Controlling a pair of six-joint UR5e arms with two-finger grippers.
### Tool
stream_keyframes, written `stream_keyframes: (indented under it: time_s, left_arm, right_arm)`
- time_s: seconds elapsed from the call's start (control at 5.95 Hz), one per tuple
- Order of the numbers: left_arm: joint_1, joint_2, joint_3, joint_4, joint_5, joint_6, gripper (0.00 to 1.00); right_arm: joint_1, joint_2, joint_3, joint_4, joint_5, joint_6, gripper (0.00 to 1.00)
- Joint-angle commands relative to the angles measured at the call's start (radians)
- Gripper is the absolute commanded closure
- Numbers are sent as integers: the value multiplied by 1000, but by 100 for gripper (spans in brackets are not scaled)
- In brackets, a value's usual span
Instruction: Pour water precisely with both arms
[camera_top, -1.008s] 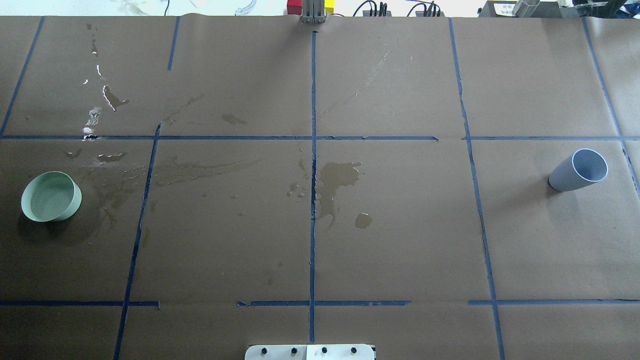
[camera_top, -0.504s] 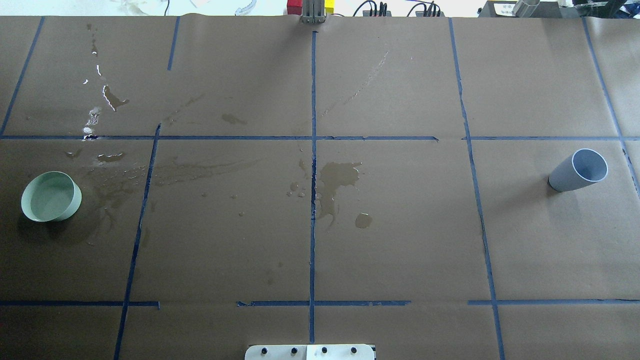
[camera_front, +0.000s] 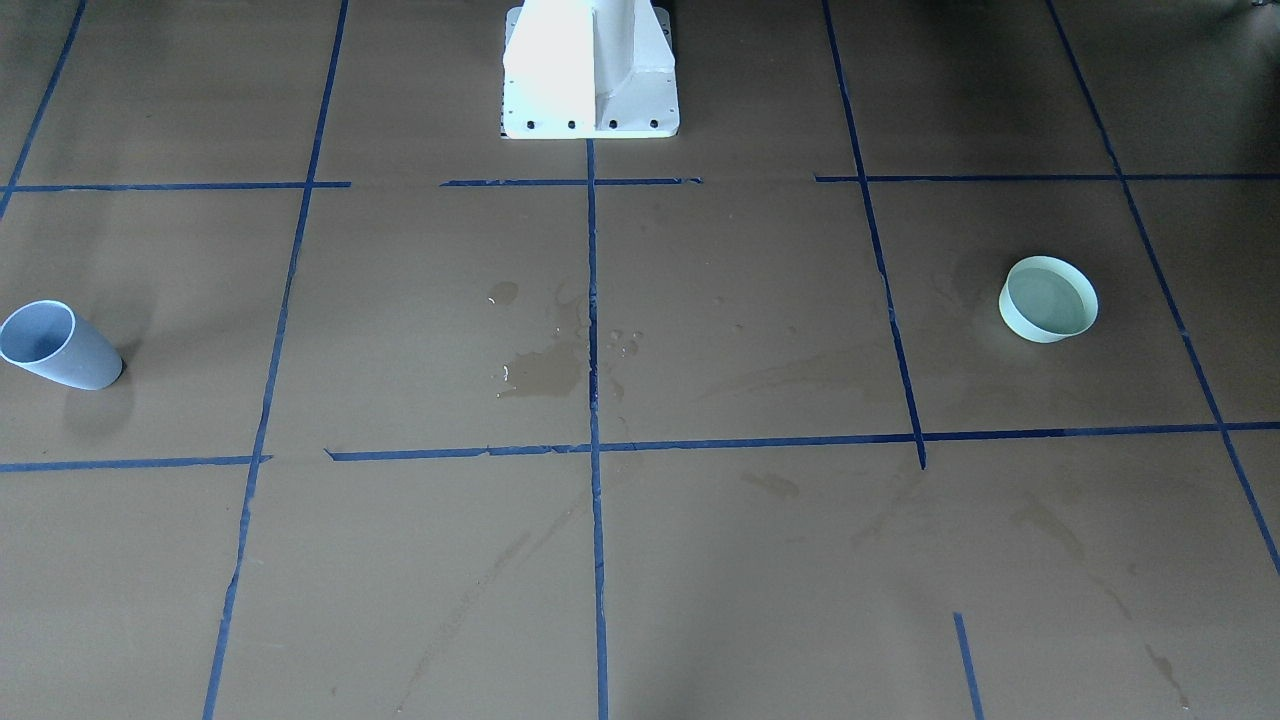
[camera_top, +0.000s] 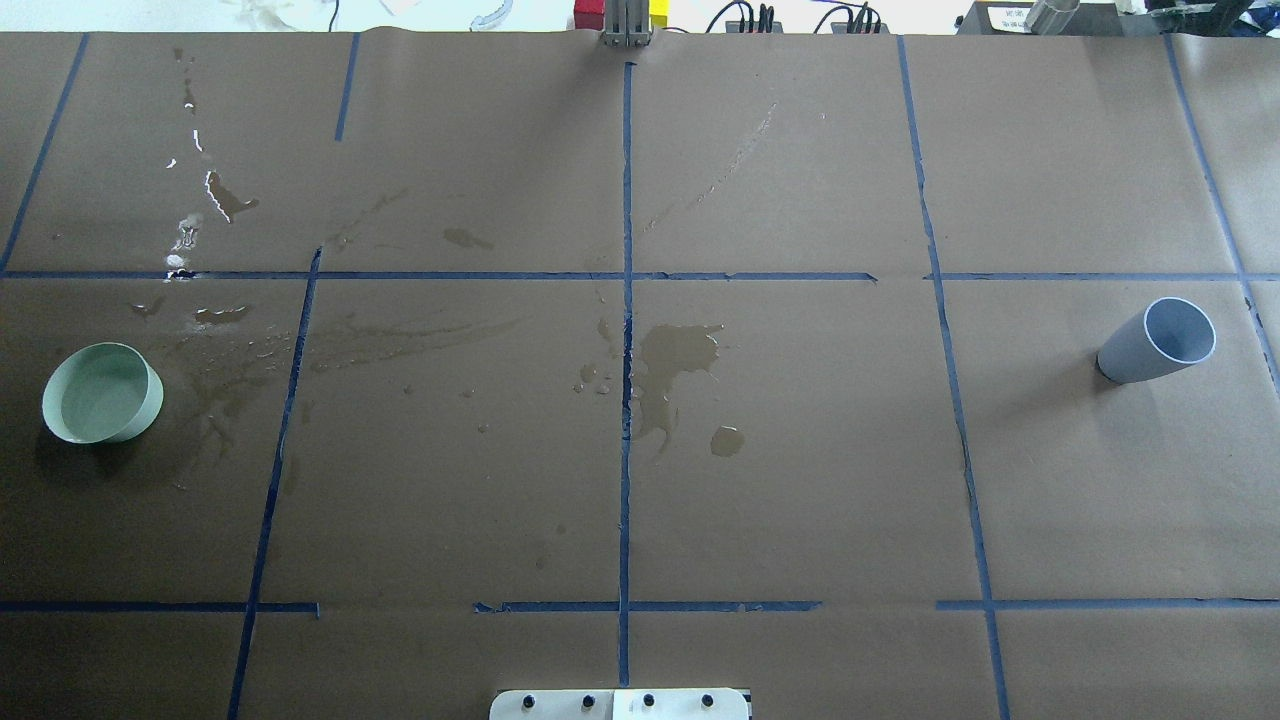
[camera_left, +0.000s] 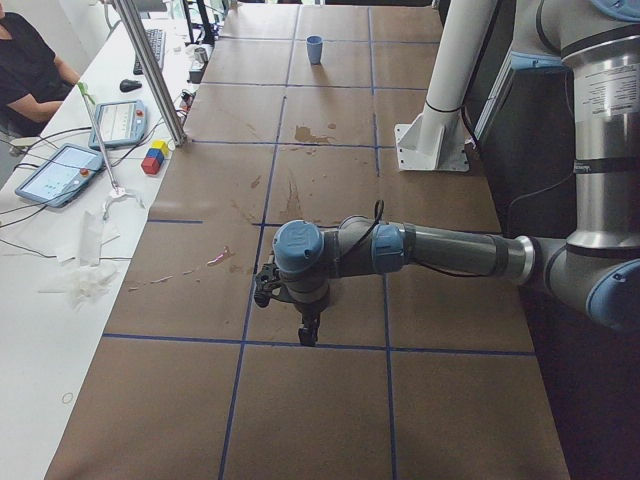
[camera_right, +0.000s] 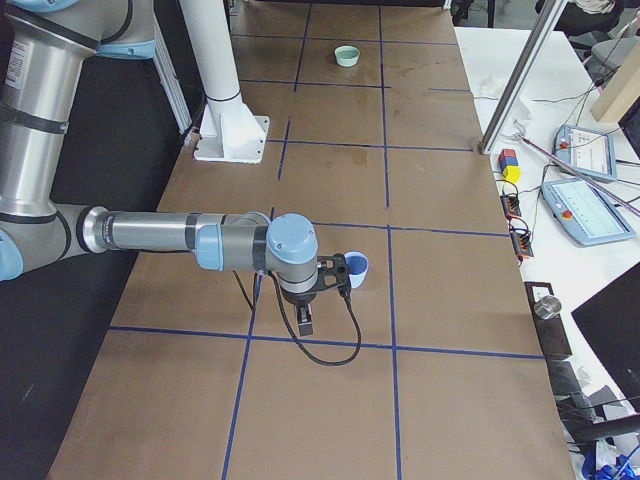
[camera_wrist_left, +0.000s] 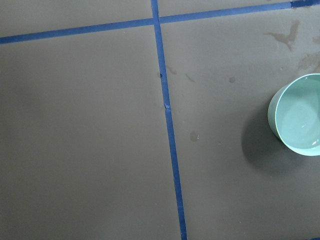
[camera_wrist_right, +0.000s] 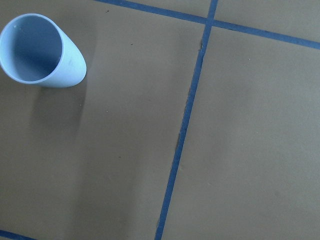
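While both arms hang low over the worktop, nothing on it is held. Brown paper (camera_top: 450, 500) covers the whole surface, and blue tape lines (camera_top: 626, 200) divide it into a grid. The water (camera_wrist_left: 300, 125) lies shallow and glossy in a pale green bowl (camera_top: 150, 405) near the worktop's left edge. A blue-grey cup (camera_top: 1125, 358) stands near the right edge, well apart from the bowl.

Dark wet stains (camera_top: 680, 350) spread around the middle tape line, and fainter streaks and drops run from there toward the bowl. A white bolted pedestal (camera_front: 590, 70) sits at the robot's edge.

The left arm (camera_left: 440, 250) reaches out level above the paper at its end of the worktop. The right arm (camera_right: 160, 232) does the same at the far end, its wrist just beside the cup. Whether either arm's jaws are apart or together cannot be told.

Beyond the far edge runs a white bench (camera_left: 60, 250) with touchscreen pendants (camera_left: 60, 170), coloured blocks (camera_left: 154, 158) and cables. A person (camera_left: 30, 60) sits there.
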Motion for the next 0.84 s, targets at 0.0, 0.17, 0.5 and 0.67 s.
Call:
stream_keyframes:
  time_s: [0.0,0.17,0.5,0.67]
  left_arm:
    - [1,4,14,-46,6,0,0]
    - [1,7,10,-46,17,3,0]
    - [1,1,35,-34,63,-1,0]
    - [-1,10,39,-28,58,-3,0]
  right_arm:
    - [-14,1,0,-2,1,3,0]
    - [-17,6,0,-2,0,4,0]
    - [-20,7,0,-16,0,4,0]
    - [-20,7,0,-16,0,4,0]
